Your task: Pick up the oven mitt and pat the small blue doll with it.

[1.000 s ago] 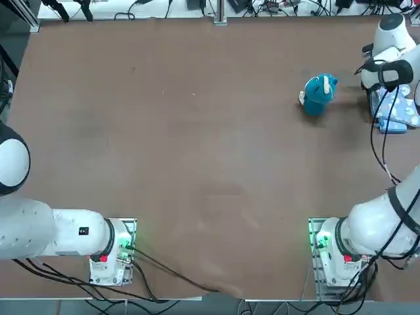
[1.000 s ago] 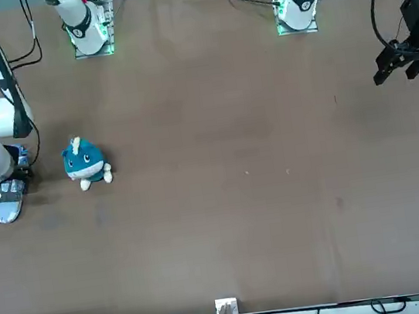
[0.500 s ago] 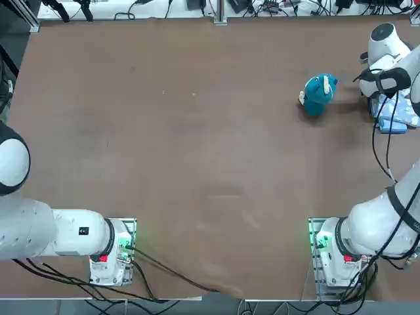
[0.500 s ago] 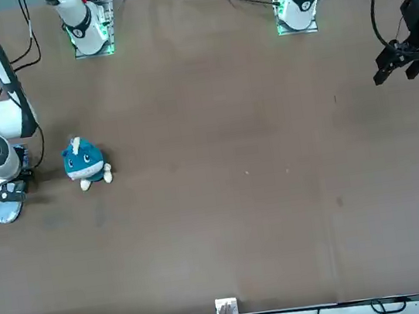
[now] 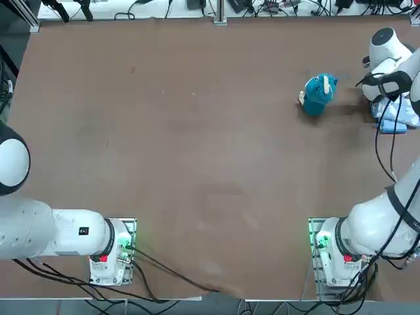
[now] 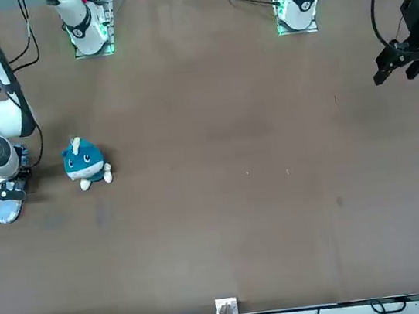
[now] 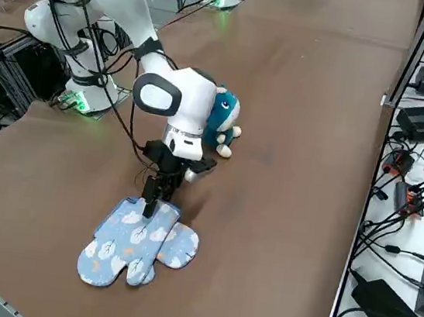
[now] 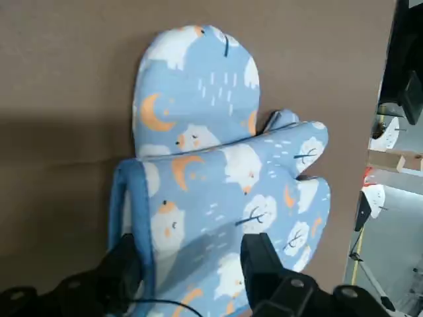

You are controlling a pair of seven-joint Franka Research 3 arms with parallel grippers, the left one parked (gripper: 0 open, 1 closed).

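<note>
— Claw first: where is it?

— Down low at the right end of the table, pointing down at a slant, right over the cuff end of the mitt.

— Pinching it?

— No. The fingers are spread. One stands just outside the blue hem of the cuff and the other is over the printed cloth, so the cuff edge lies in the gap. I can't tell from where I stand whether the tips touch the fabric.

— And the mitt itself?

— Flat on the table, directly under the claw and running away from it, thumb out to one side. It's light blue with white clouds and little trees. It lies partly on top of the other mitt, which sticks out from beneath it at an angle, also flat; that one has a moon and clouds on it.

— So two mitts, overlapping.

— Yes, the tree one on top, and that is the one the claw is at.

— Where's the doll?

— On the claw's far side from the mitts, toward the middle of the table. It is near the claw but not touching it, and clear of both mitts. From the side, the white wrist hides part of it; I can see teal plush and a small cream bit at the bottom.
</note>
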